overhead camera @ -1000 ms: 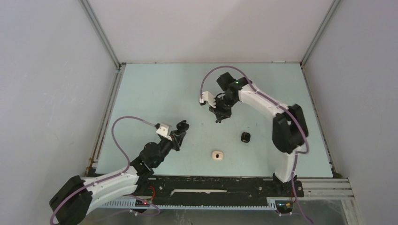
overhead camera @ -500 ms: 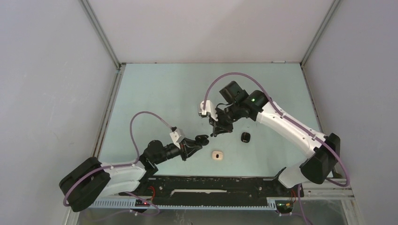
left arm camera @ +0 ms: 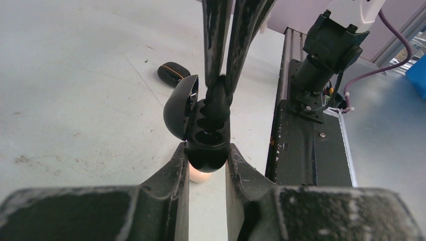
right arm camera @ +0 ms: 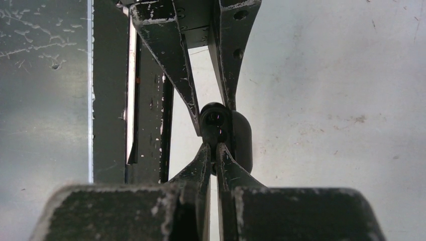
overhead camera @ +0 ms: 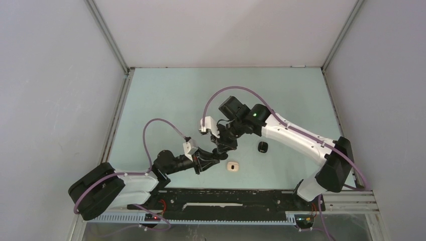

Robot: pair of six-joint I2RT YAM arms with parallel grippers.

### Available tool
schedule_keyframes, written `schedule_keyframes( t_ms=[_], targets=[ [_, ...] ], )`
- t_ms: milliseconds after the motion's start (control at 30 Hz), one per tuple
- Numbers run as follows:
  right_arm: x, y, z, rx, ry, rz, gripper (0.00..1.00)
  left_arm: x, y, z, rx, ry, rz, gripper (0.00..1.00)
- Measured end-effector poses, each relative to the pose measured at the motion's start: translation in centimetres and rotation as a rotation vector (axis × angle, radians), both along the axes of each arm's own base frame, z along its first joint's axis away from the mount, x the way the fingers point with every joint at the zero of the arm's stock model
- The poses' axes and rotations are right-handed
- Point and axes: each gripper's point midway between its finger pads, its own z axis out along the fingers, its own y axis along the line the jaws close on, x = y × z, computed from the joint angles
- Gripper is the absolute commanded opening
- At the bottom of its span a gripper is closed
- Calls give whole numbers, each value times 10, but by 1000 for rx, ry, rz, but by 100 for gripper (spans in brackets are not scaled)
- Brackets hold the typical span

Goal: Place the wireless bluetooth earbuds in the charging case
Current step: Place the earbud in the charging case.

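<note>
My left gripper point(left arm camera: 207, 150) is shut on the base of an open black charging case point(left arm camera: 208, 131). Its lid point(left arm camera: 178, 108) swings out to the left, and the near pocket is bare. My right gripper point(right arm camera: 216, 148) points down from above, shut on a small black earbud point(left arm camera: 220, 94) that sits at the case's far pocket. In the top view the two grippers meet near the table's front middle, left gripper point(overhead camera: 215, 156) below right gripper point(overhead camera: 224, 147). From the right wrist, the case point(right arm camera: 242, 134) sits just past my fingertips.
A cream case point(overhead camera: 232, 166) lies on the table just right of the left gripper, apart from the held case. A closed black case point(overhead camera: 263, 146) lies farther right. The black base rail point(overhead camera: 226, 198) runs along the near edge.
The left arm swung right with the case towards the table's middle. The right arm came up and left, and its tips now meet the case.
</note>
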Motion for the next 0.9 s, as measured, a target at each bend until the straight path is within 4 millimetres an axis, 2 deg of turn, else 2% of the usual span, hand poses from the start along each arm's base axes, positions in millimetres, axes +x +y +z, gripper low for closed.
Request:
schedule_keyframes(
  t_ms=[367, 733, 900],
  targets=[
    [-3, 9, -17, -44, 15, 7, 2, -2, -1, 5, -17, -15, -15, 0],
    [-7, 7, -13, -47, 15, 11, 42, -2, -1, 7, -22, -19, -16, 0],
    [-9, -6, 16, 12, -35, 9, 54, -3, -2, 8, -26, -15, -17, 0]
  ],
)
